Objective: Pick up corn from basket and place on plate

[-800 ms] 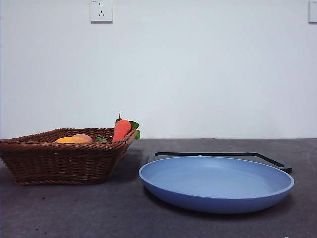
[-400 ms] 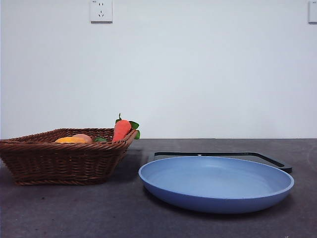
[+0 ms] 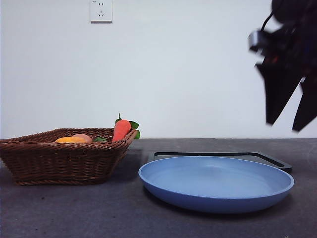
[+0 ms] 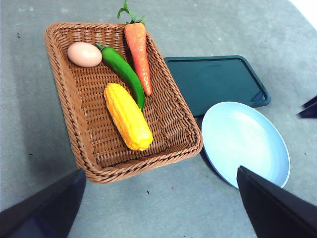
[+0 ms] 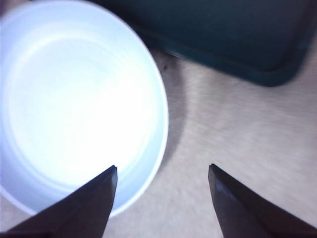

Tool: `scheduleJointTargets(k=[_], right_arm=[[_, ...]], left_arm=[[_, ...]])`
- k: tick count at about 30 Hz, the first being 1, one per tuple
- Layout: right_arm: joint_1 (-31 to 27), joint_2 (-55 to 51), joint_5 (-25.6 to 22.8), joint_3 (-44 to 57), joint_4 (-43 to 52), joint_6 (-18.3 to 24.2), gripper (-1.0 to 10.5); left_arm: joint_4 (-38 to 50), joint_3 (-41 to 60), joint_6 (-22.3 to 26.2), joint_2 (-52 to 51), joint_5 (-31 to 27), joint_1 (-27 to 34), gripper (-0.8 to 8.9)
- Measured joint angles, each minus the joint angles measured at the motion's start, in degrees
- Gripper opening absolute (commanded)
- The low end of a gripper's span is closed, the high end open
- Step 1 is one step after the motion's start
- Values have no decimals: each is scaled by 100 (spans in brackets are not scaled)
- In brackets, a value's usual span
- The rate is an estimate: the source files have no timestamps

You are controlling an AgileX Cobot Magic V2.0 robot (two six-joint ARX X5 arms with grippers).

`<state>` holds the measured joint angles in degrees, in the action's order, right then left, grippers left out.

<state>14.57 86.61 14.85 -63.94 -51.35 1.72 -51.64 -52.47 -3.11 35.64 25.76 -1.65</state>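
corn lies in basket beside green pepper | plate bare, touching tray

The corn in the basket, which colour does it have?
The corn is yellow, shading orange toward one end, with ridged kernel rows; the left wrist view shows it best.

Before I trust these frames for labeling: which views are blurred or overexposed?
Right wrist view: motion-blurred, and the plate glares almost white. Front view: the right tool is a smeared dark shape at the upper corner. Left wrist view: sharp; corn and basket evenly lit.
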Motion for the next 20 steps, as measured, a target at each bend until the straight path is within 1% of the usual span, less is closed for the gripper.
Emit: scheduleJointTargets(k=[4,8,10,13,16,17,18,20], right_arm=[[245,732,-2,0,280,2,302],[413,1104,0,0,466,2,301],[459,1257,-2,0,525,2,281],[494,1414,-39,0,546,0,173],[494,1460,-129,-13,540,-2,15],[494,1478,-144,-13,531,-2,2],[483,1484,-39,-24,542,-31,4],[470,1475,4,-76,579,-55,4]], left_arm=[[0,0,0,0,0,0,492],[0,0,-2,0,0,0,492],[2,0,-2,0,0,0,492],[0,0,-4,0,0,0,492],[0,0,-2,4,0,-2,492],[2,0,-4,11,0,-2,492],[0,0,-4,22,0,-2,492],[4,0,-7,52,0,-2,486]])
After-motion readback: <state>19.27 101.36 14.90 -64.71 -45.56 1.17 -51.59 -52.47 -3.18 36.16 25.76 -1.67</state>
